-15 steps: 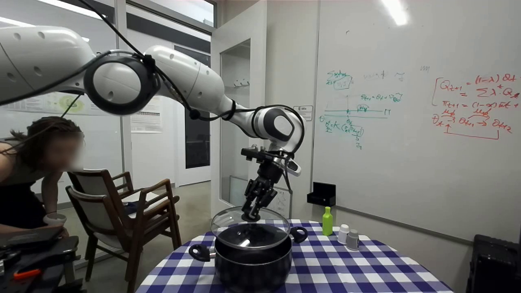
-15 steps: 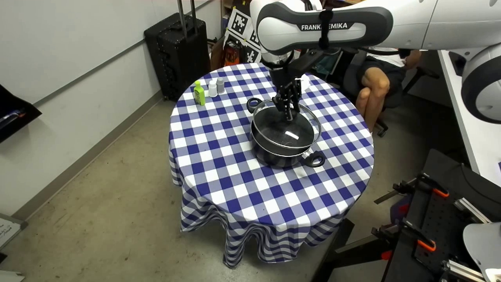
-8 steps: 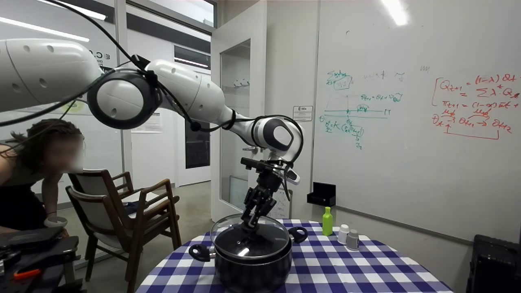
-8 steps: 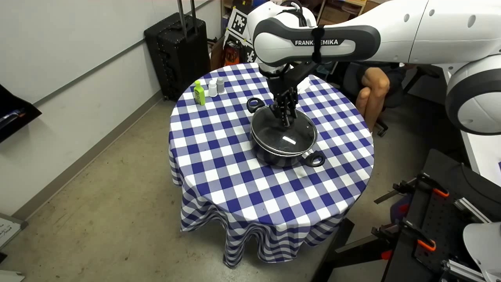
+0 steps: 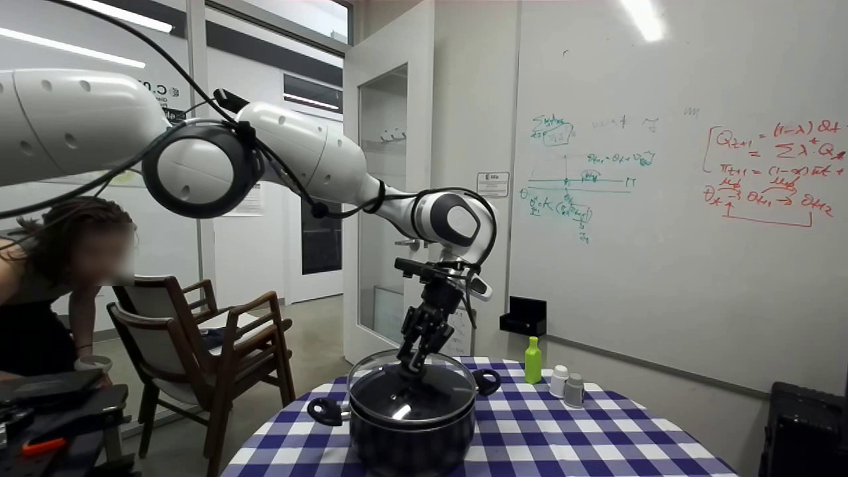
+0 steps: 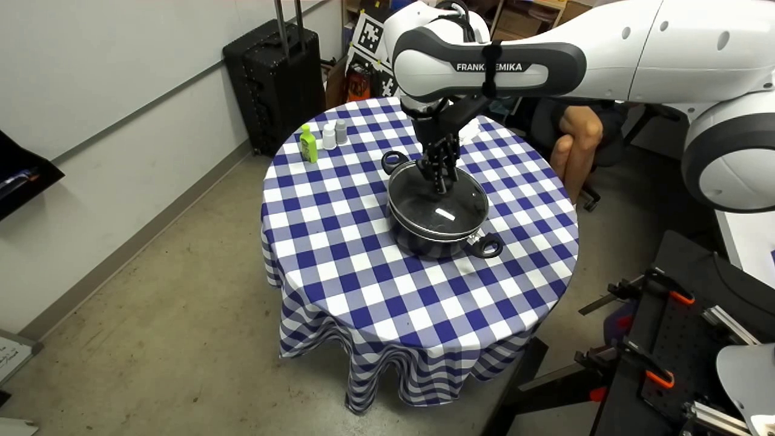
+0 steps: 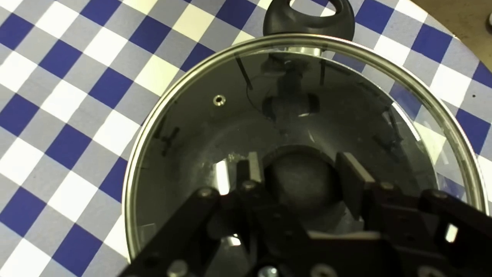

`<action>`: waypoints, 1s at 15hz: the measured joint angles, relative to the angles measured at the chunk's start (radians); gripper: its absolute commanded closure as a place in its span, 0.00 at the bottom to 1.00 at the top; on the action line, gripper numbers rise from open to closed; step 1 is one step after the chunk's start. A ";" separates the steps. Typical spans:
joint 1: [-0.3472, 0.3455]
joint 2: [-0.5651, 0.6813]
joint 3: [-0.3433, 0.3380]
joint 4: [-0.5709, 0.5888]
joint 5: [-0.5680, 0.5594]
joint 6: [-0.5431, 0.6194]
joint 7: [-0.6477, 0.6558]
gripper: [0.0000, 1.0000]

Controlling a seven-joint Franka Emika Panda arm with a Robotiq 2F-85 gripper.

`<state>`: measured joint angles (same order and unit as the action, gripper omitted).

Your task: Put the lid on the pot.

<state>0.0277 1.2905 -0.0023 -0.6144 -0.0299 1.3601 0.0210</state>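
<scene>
Whiteboard point(image 5: 669, 285) w/ eqns point(image 5: 772, 169); wood chairs point(image 5: 151, 351)

The round clear lid point(image 7: 292, 132) looks like smooth, glossy glass, its edge point(image 7: 303, 37) bound in polished metal, its black knob point(image 7: 301, 184) matt. The wide black pot point(image 5: 412, 447) wears a soft sheen; its black loop handles point(image 7: 307, 27) look like plastic. The jointed black gripper point(image 5: 412, 372) looks matt, the white arm point(image 5: 315, 146) glossy, the blue-and-white checked tablecloth point(image 6: 412, 287) matt cloth, the brown chair frames point(image 5: 199, 379) wooden.

Pot point(image 5: 411, 450) on the table point(image 5: 570, 457); lid point(image 5: 424, 401) over it, I cannot tell if rims touch. Gripper point(image 7: 300, 169) above, lid's knob point(image 7: 301, 186) between its fingers point(image 7: 255, 167). In an exterior view, bottle point(image 5: 532, 362), then two shakers point(image 5: 574, 392), stand behind the pot, to its right.
</scene>
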 measured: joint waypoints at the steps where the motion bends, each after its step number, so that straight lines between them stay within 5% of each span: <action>1: -0.001 0.001 0.000 0.002 0.000 0.000 0.000 0.76; 15: -0.005 0.028 0.000 0.025 0.000 0.000 0.006 0.76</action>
<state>0.0231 1.3183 -0.0024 -0.5891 -0.0299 1.3601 0.0271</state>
